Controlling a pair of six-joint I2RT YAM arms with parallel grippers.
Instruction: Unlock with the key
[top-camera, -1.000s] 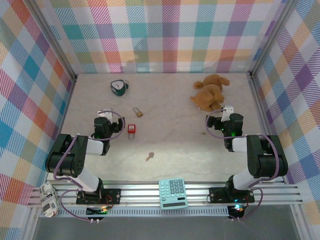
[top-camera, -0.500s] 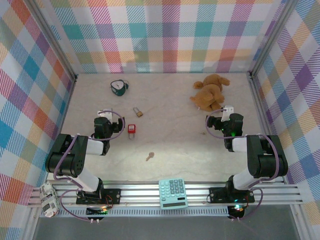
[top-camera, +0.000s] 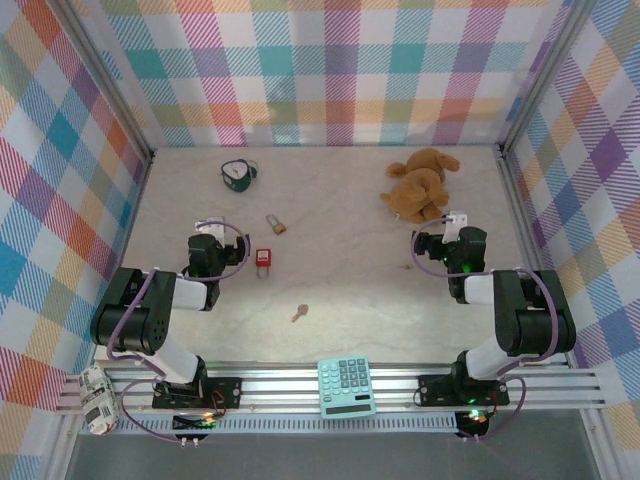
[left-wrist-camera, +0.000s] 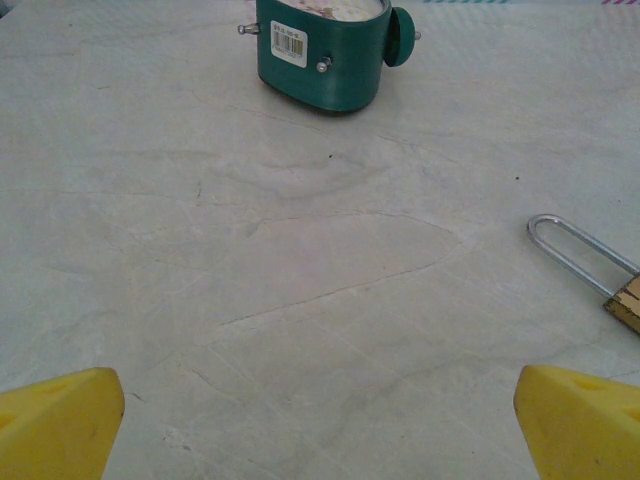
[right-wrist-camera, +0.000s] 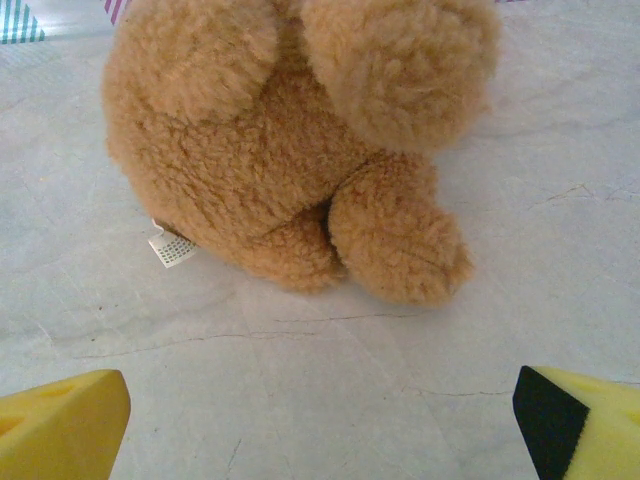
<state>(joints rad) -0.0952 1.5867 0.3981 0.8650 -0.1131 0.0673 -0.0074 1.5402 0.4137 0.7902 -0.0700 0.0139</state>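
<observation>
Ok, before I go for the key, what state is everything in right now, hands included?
key: lying flat, loose, in no lock.
brass padlock: lying flat, no key in it; locked or not, cannot tell.
red padlock: lying flat, no key in it.
teal clock: resting, untouched.
teddy bear: slumped, untouched.
calculator: lying keys up.
left hand: open, empty.
right hand: open, empty.

key | flat on table | apart from red padlock

Barcode sticker on teal clock; print unreadable.
</observation>
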